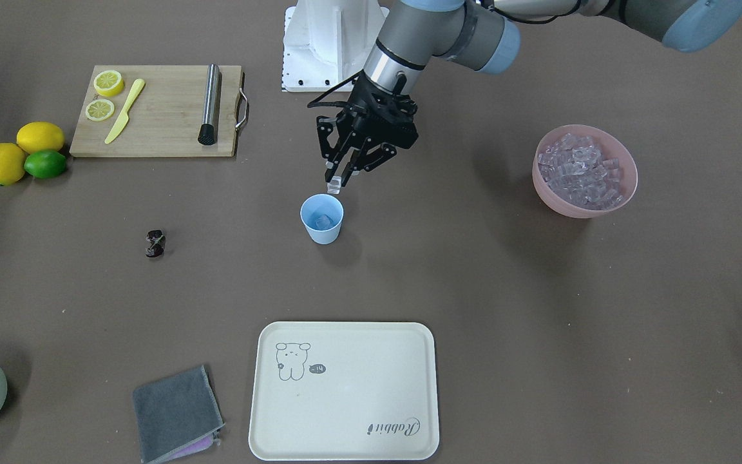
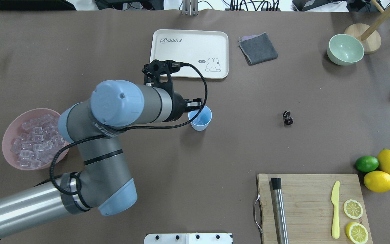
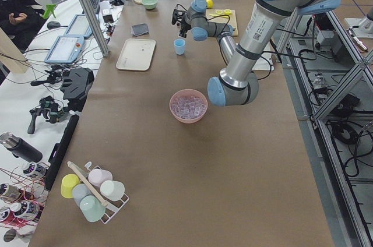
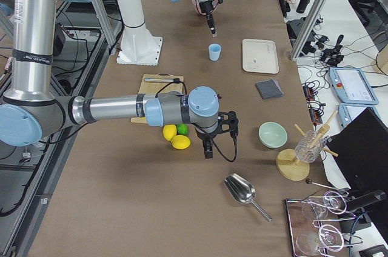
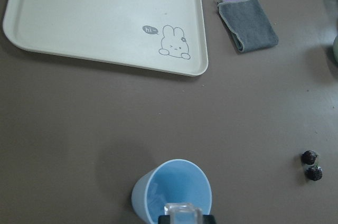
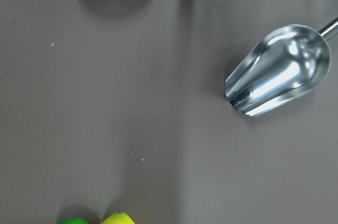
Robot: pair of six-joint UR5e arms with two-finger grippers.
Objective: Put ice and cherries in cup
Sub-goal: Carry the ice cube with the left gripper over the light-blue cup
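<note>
One ice cube [image 1: 333, 188] is pinched between the fingertips of the left hand [image 1: 337, 183], which hangs just above the upper rim of the cup [image 1: 321, 233] near the middle of the front-facing view. The left wrist camera shows the same thing at its bottom edge: the clear cube sits over the blue mouth of the cup, held from both sides. A second cube [image 1: 324, 221] lies at the bottom of the cup. The cup stands upright on the bare brown desk [image 1: 474, 290], with the cherries [image 1: 155, 243] well off to its left in that view and the pink bowl [image 1: 625, 187] well off to its right. The bowl is heaped with more ice [image 1: 579, 169]. The cherries lie on the desk by themselves, touching nothing else. Toward the bottom of the front-facing view rest a cream tray [image 1: 345, 425] with a rabbit drawing and, to its left, a folded grey cloth [image 1: 174, 412]. In the side view the right hand [image 4: 208, 148] hangs over the desk just beside the lemons [image 4: 176, 137]; its fingers are spread. Its wrist camera looks down on a metal scoop [image 6: 277, 71] at the right of its frame.
</note>
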